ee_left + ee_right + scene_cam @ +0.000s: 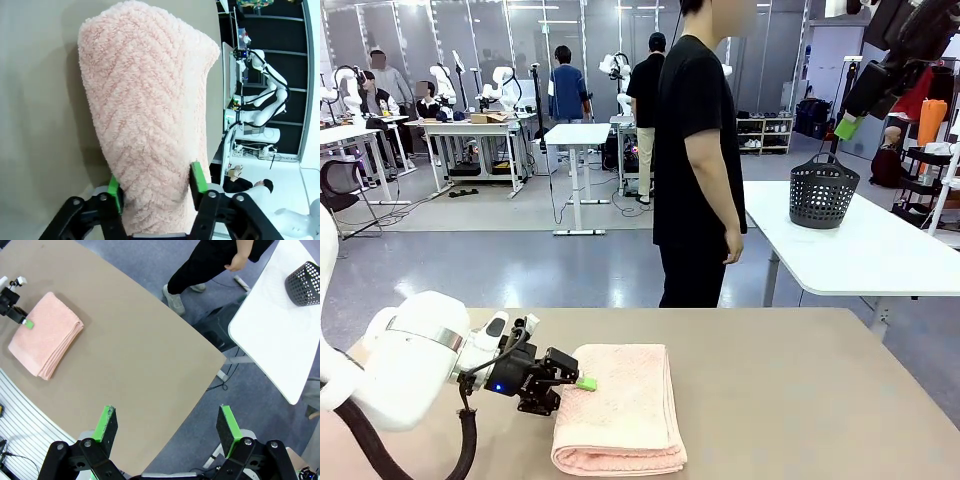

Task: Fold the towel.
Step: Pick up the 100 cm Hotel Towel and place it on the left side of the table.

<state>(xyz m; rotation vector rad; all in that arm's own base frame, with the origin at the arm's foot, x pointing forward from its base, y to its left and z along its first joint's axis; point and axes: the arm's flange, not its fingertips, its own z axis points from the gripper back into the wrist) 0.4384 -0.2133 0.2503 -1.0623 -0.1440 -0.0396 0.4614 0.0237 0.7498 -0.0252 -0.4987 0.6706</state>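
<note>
- One pale salmon-pink terry towel (620,405) with a herringbone weave, lying folded into a thick oblong on the tan surface (800,400), near the robot's edge and left of the middle.
- Stacked in several layers, with the layered edges showing along one long side in the right wrist view (46,335).
- Left claw (582,383), black with green pads, set at the towel's left long edge, coming in from the picture's left on the white arm (415,370).
- Seen from the left wrist camera, towel (150,115) running up from between the two green pads (198,177), one pad on each side of the fabric near its end; pads pressed against the pile, so clamped on the towel.
- From the right wrist view, same left claw (25,322) at the towel's edge, a green pad lying on top of the fabric.
- Right claw (165,424) high above the surface, well apart from the towel, looking down on the surface's far corner and the floor; jaws spread wide, nothing between them.
- In the front view, right claw (850,122) raised at the upper right, far above and to the right of the towel.
- Beyond the towel, a person in black clothes (695,150) standing at the far side of the surface, arm hanging down.
- Farther right of the towel, a dark perforated plastic basket (823,192) standing on a separate white table (880,250).
</note>
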